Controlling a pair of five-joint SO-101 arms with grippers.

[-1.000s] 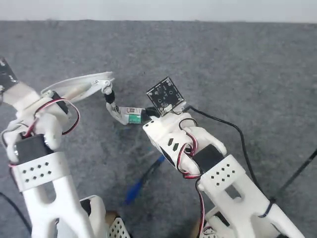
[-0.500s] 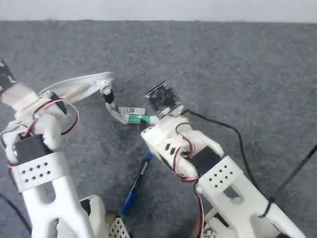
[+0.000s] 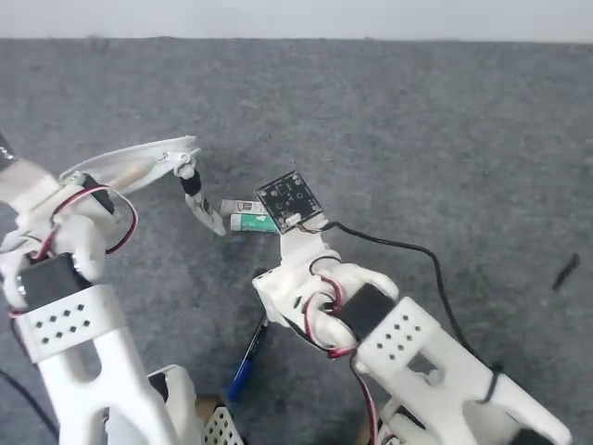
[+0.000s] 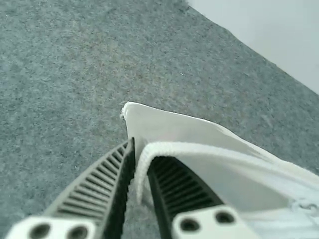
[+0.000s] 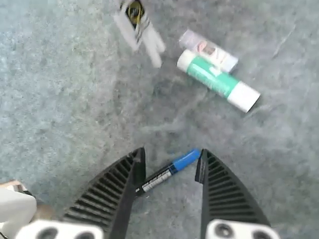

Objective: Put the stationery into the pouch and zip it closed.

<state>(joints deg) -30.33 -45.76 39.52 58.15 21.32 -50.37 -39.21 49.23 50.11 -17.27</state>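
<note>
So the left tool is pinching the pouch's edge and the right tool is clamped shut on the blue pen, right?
No. The left tool does pinch the pouch edge, but the right tool is open: the right wrist view shows the blue pen lying loose between its jaws.

Nothing readable — print on the blue marker (image 5: 168, 171) too small.

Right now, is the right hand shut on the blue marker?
No, the right hand is open, with the blue marker lying loose between its fingers on the grey carpet.
</note>
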